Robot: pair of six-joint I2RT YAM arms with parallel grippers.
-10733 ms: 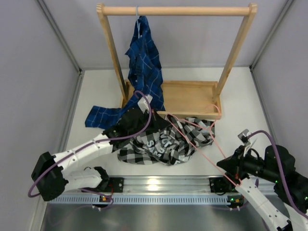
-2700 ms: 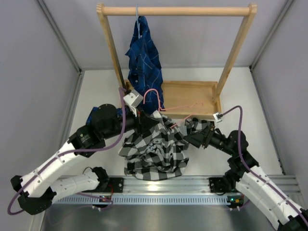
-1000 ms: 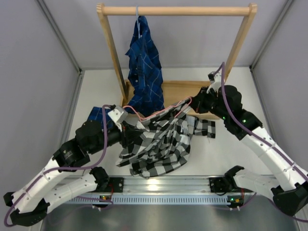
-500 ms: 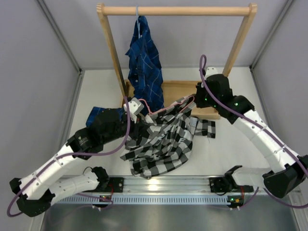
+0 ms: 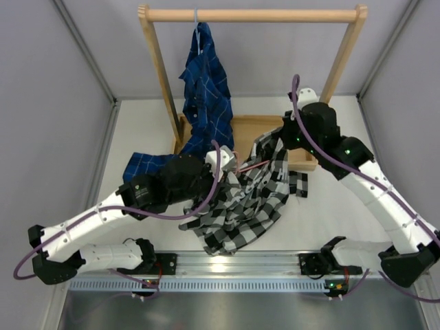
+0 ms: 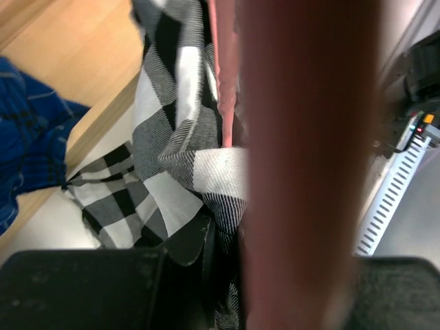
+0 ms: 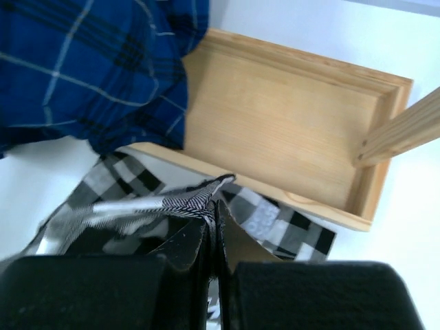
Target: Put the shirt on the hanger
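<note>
— Right end effector (image 7: 212, 223) first: how does it stand?
— Its fingers are pressed together on an edge of the shirt (image 5: 251, 199), which is held up above the tray (image 7: 289, 137). The left end effector (image 6: 214, 240) is clamped on the hanger (image 6: 225, 82), with cloth bunched over the wire.
— How does the shirt look?
— It is black-and-white buffalo check, crumpled and strung between both arms. Its lower part lies on the tabletop (image 5: 330, 206). The hanger is thin pink wire, partly hidden by cloth.
— Counts?
— 2 shirts: the check 1, and 1 blue shirt (image 5: 206, 89) hanging from the rail (image 5: 254, 14). 1 pink hanger, 1 grey hook (image 5: 196, 14) on the rail, and 1 tray.
— What's in the tray?
— The blue shirt's hem covers its left corner.
</note>
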